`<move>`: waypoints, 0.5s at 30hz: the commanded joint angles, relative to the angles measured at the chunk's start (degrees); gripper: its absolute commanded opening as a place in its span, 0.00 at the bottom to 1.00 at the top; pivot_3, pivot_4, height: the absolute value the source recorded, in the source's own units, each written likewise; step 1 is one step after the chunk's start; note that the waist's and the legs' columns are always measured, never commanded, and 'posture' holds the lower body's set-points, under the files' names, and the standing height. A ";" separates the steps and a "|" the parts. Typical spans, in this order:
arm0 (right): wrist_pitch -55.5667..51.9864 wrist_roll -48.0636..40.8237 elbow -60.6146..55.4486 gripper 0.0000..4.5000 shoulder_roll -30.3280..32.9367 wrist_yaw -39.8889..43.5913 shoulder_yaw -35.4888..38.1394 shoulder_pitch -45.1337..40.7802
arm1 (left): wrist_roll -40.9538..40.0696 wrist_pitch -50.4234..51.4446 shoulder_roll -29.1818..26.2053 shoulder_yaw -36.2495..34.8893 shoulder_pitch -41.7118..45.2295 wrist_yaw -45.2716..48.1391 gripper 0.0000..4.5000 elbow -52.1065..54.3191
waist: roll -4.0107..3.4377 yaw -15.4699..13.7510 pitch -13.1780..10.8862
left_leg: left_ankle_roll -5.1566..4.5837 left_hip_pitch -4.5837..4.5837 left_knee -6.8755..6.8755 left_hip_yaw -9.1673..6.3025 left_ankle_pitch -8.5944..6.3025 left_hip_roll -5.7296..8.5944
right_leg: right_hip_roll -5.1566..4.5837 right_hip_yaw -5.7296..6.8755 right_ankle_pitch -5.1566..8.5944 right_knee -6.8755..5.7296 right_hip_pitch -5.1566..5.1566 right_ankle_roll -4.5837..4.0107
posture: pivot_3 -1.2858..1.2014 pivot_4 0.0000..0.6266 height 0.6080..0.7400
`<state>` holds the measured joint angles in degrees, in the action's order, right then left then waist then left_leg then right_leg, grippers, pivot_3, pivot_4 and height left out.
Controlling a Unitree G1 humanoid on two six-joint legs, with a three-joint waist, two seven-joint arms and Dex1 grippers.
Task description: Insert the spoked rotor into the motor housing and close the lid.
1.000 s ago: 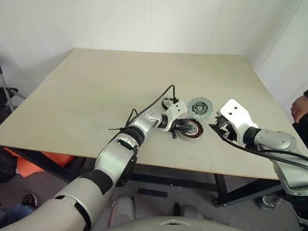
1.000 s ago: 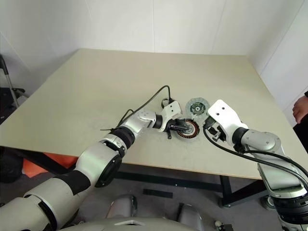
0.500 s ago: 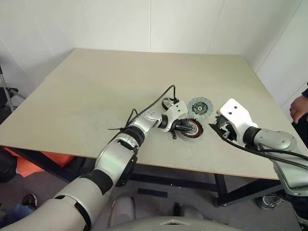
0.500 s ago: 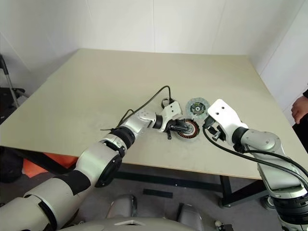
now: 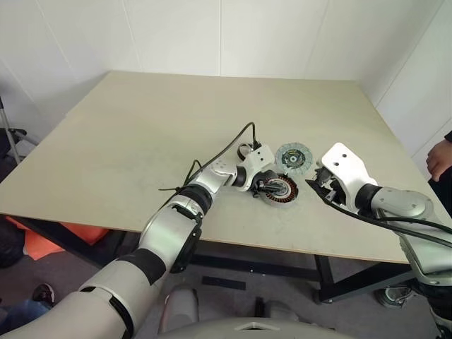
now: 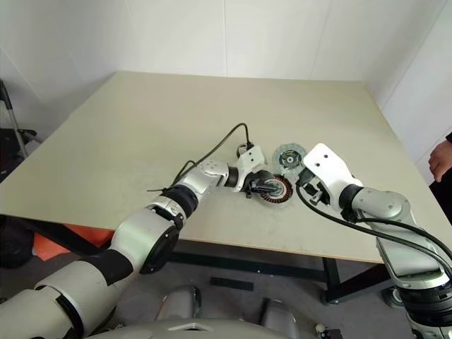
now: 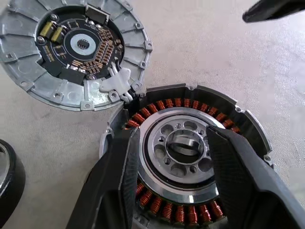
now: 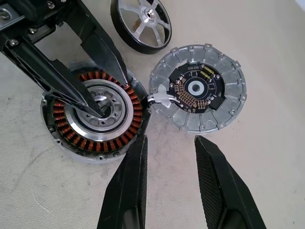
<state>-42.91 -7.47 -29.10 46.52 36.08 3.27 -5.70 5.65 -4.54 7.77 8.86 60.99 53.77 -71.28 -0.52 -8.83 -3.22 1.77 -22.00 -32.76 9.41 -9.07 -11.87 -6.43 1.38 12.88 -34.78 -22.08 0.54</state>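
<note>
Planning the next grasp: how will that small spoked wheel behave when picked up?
The spoked rotor looks like rigid metal, so probably stiff. Its round, smooth dark rim could slip between jaws, and it may roll if tipped on edge.

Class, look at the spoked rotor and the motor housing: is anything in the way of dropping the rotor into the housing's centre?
Yes. The left gripper sits right over the motor housing, its jaws spread either side of the middle, so the seat is covered. The spoked rotor lies flat beside the housing, with nothing holding it.
</note>
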 commanded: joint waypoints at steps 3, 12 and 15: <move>0.86 -0.78 -1.76 0.38 -1.46 -0.37 -0.16 -2.33 | -4.59 -0.18 -1.36 -4.11 2.89 3.10 0.51 3.68 | 0.00 0.04 0.00 | 0.00 0.00 0.00 0.00 0.00 0.00 | 0.00 0.00 0.00 0.00 0.00 0.00 | 0.52 0.00 1.00; 2.04 -2.42 1.19 0.02 -7.94 -0.97 -2.76 -3.88 | -9.26 3.12 -10.21 -8.89 0.03 4.71 0.52 9.99 | -0.05 0.14 0.01 | 0.01 0.02 0.03 0.01 0.00 -0.03 | 0.03 0.01 0.00 -0.02 -0.02 -0.01 | 0.52 0.00 1.00; 2.89 -1.11 3.48 0.01 -8.58 -1.58 -4.58 -3.98 | -9.46 4.06 -13.58 -9.20 -2.30 4.24 0.52 11.55 | -0.05 0.15 0.02 | 0.00 0.01 0.03 0.02 -0.01 0.01 | 0.01 -0.01 0.00 0.00 0.00 -0.01 | 0.52 0.00 1.00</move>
<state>-41.39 -9.31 -25.70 37.90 35.10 -1.36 -8.62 -2.97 -0.91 -5.04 0.34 59.05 58.33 -61.96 -0.57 -8.68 -3.20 1.78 -21.99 -32.73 9.43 -9.07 -11.87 -6.41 1.38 12.88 -34.78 -22.09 0.53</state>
